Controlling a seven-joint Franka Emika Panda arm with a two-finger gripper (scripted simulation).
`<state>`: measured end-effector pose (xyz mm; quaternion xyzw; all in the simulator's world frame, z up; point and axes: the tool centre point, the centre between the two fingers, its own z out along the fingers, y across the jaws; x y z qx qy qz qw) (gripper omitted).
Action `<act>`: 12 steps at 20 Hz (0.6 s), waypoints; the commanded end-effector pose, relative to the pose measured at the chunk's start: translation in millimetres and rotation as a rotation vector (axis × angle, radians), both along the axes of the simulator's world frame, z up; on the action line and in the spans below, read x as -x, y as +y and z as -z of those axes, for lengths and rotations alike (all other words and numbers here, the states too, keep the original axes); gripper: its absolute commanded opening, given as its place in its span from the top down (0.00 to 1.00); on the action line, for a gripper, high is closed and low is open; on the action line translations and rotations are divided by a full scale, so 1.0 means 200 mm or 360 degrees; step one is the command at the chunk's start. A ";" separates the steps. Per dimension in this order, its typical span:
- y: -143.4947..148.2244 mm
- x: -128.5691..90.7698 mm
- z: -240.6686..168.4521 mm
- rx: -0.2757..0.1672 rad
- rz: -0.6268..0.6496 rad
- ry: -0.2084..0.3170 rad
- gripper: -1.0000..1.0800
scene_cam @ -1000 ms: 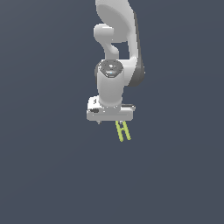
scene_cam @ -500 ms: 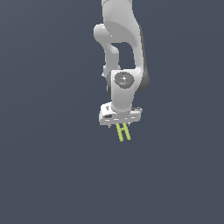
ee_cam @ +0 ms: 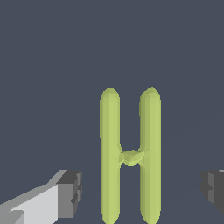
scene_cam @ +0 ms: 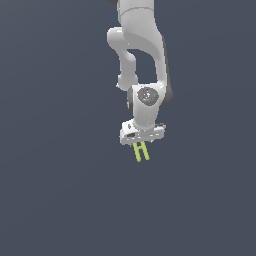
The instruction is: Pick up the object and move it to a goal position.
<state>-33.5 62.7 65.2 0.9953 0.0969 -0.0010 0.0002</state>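
Observation:
The object (ee_cam: 130,156) is a small yellow-green H-shaped piece, two thin parallel rods joined by a short crossbar. In the exterior view the object (scene_cam: 141,151) pokes out just below the white hand, near the middle of the picture. My gripper (scene_cam: 141,144) is right over it. In the wrist view the gripper (ee_cam: 140,191) is open. One dark finger pad (ee_cam: 70,193) and the other pad (ee_cam: 213,189) stand on either side of the two rods, with a gap between each pad and the nearest rod. Nothing is held.
A plain dark grey surface (scene_cam: 60,200) fills both views. The white arm (scene_cam: 142,55) rises from the gripper toward the top of the exterior view.
The gripper has shifted toward the exterior view's right and slightly down, ending above the object. The object has stayed where it was.

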 end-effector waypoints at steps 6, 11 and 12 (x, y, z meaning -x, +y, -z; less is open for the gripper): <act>0.00 0.00 0.06 0.0000 0.0000 -0.0002 0.04; 0.00 0.01 0.18 -0.0001 -0.0002 -0.0002 0.04; 0.00 0.01 0.20 -0.0001 -0.0002 -0.0002 0.04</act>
